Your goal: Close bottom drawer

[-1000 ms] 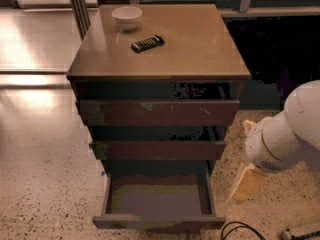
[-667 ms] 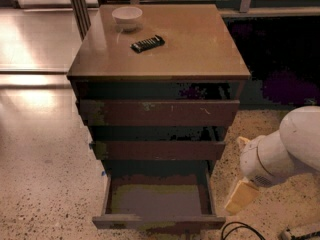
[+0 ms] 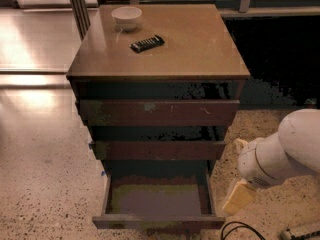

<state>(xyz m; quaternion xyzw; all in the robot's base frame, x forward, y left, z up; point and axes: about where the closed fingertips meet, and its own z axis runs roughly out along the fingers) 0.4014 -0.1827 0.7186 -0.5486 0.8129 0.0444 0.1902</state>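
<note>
Standing pulled far out of the dark brown wooden cabinet (image 3: 238,90), the dark brown, flat-fronted bottom drawer (image 3: 156,222) shows you its whole grey-green inner floor. You will note that the narrower middle drawer (image 3: 157,150) and the wider top drawer (image 3: 157,112) above it each project a little, with dark gaps over them. On the tan tabletop (image 3: 200,44), a small round white bowl (image 3: 126,17) sits near the far left corner. A flat black rectangular object (image 3: 147,43) lies near it toward the centre, apart from the bowl. The white, rounded robot arm (image 3: 287,149) enters from the right side of the view, low beside the cabinet. Its tan gripper (image 3: 240,196) hangs just right of the open drawer's right wall, near the front corner; contact with the wall cannot be confirmed. You cannot tell from this view how far the gripper is open, and no held object shows. A black cable (image 3: 240,230) loops on the speckled floor (image 3: 45,199) below it.
</note>
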